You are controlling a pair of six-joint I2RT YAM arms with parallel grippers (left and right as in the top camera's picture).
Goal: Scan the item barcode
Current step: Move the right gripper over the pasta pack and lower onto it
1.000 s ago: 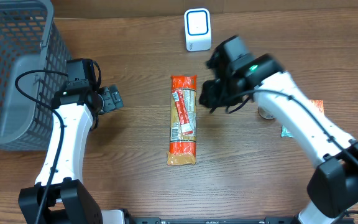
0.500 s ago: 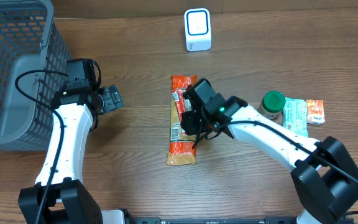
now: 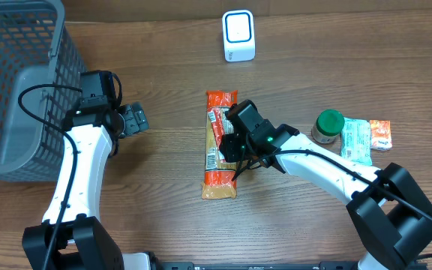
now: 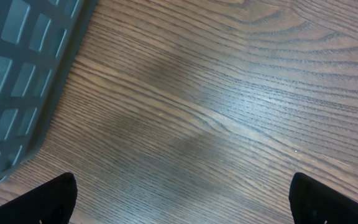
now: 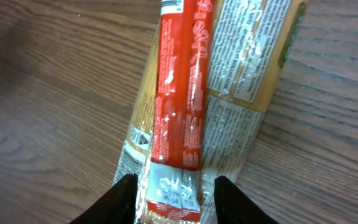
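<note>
Okay, quick status from my remote seat: the long orange-and-red packet is lying flat in the middle of the surface, running lengthwise toward the white scanner, which stands well apart from it at the far edge. My right tool is down over the packet about halfway along it. On the right wrist cam both fingertips sit either side of the red strip and the crinkly printed label, with a clear gap between them. So the jaws are parted and not clamped on anything as far as I can see, though I can't tell whether the tips are actually touching the wrapper. My left tool is off to the left just beside the grey mesh basket, jaws spread wide with nothing but bare wood grain under them and a corner of the basket in its wrist view. Over on the right there's a green-lidded jar with a pale green sachet and a small orange pack right next to it, all sitting apart from the packet.
</note>
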